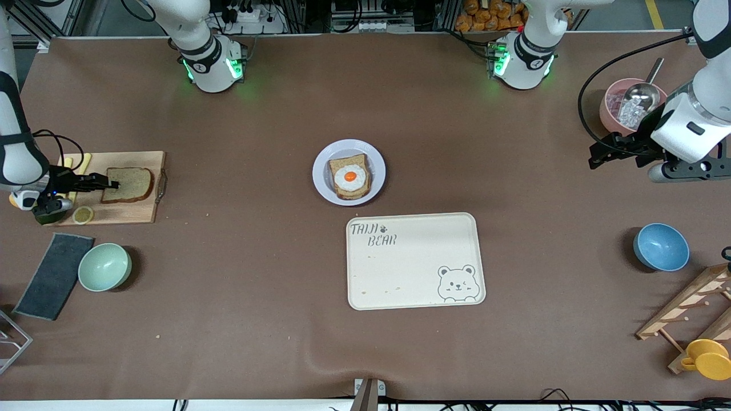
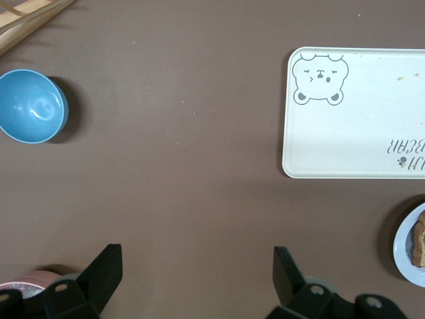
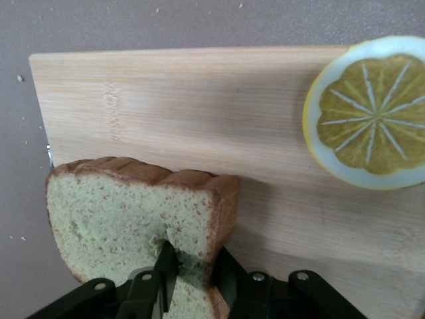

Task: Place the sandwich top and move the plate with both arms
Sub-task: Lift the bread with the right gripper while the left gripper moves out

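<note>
The sandwich top (image 1: 130, 184) is a plain tan-brown bread slice on a wooden cutting board (image 1: 131, 212) at the right arm's end of the table. My right gripper (image 1: 111, 184) is shut on its edge; in the right wrist view the gripper (image 3: 196, 256) pinches the slice (image 3: 126, 212) at its crust. The pale lavender plate (image 1: 321, 158) sits mid-table and holds a bread slice with a fried egg (image 1: 349, 177). My left gripper (image 1: 595, 158) is open and empty over bare table at the left arm's end; it shows in the left wrist view (image 2: 198, 266), and so does the plate's rim (image 2: 402, 249).
A cream bear tray (image 1: 415, 268) lies nearer the camera than the plate. A lemon slice (image 1: 83, 215) sits on the board. A green bowl (image 1: 104, 266) and dark cloth (image 1: 54, 275) lie nearby. A blue bowl (image 1: 661, 246), pink bowl with scoop (image 1: 628, 105) and wooden rack (image 1: 691, 308) stand at the left arm's end.
</note>
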You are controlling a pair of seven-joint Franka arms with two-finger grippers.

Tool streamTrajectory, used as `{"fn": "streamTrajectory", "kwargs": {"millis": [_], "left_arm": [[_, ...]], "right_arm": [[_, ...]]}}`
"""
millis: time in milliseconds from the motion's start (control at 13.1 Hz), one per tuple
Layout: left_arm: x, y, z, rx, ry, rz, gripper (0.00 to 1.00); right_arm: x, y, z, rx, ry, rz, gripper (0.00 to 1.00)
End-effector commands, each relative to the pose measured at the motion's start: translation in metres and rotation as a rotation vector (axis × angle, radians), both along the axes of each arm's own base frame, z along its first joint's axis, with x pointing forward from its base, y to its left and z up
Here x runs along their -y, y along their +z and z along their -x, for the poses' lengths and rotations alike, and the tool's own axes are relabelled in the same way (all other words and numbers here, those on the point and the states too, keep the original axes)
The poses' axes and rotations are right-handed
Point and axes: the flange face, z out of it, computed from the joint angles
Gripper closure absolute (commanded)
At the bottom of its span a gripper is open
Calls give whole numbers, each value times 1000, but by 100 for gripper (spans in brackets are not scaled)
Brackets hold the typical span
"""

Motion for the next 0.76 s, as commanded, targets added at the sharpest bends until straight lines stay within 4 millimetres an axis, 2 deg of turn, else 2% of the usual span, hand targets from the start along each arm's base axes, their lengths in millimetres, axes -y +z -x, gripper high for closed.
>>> {"fn": "streamTrajectory", "kwargs": {"millis": [0, 305, 686], "left_arm": [[-4, 6, -1, 15, 15, 20, 0], [-3, 0, -1, -5, 29, 66, 0], [7, -41, -12, -67, 46, 184, 0]], "right_arm": [[-2, 1, -2, 19, 9, -19, 100], [-12, 18, -15, 22, 37, -28, 100], [-31, 62, -42, -1, 66, -51, 100]]}}
